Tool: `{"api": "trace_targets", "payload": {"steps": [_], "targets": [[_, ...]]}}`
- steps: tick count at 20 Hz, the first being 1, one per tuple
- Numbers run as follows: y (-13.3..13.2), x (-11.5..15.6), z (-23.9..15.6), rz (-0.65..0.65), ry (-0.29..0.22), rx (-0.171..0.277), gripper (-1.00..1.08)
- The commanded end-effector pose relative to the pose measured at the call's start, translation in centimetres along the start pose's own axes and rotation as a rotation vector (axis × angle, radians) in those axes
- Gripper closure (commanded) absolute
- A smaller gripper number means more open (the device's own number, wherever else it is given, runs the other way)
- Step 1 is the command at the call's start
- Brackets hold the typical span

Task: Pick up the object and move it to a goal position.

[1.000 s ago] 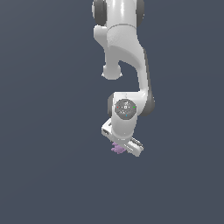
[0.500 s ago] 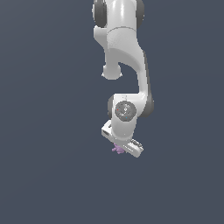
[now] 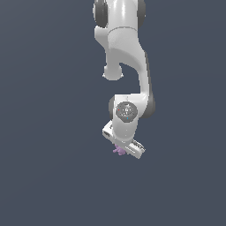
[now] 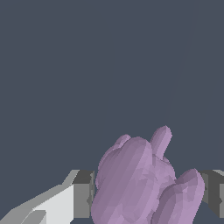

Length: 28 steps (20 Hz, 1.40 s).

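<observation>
The object (image 3: 118, 150) is a tiny light-purple lumpy shape that peeks out from under the white hand in the exterior view. In the wrist view the object (image 4: 140, 183) fills the gap between the two fingers. The left pad (image 4: 83, 194) and the right pad (image 4: 213, 192) each touch one side of it. My gripper (image 3: 125, 149) hangs at the end of the arm, pointing down, shut on the object. Most of the object is hidden behind the hand in the exterior view.
The white arm (image 3: 126, 57) comes down from the top of the exterior view. Around it there is only a plain dark grey-blue ground (image 3: 48, 132), with no other objects, edges or goal marker in view.
The arm and hand have barely shifted. Less of the purple object shows below the hand than one second ago.
</observation>
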State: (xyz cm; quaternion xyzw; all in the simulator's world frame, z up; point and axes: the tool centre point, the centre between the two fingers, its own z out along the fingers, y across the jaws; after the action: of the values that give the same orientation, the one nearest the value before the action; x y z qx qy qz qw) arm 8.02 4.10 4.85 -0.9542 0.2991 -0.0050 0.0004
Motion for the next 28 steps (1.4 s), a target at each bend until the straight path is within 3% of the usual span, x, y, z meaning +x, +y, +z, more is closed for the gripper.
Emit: {"api": "trace_targets", "payload": {"steps": [1,13,28], "targets": [[0.0,-0.5,0.1,-0.006,-0.008,-0.003,1.08],[3.2,-0.4,-6.2,-0.006,-0.009,-0.002,1.08],[11.4,0.0,-22.3,-0.005,-0.010,-0.002,1.08]]}}
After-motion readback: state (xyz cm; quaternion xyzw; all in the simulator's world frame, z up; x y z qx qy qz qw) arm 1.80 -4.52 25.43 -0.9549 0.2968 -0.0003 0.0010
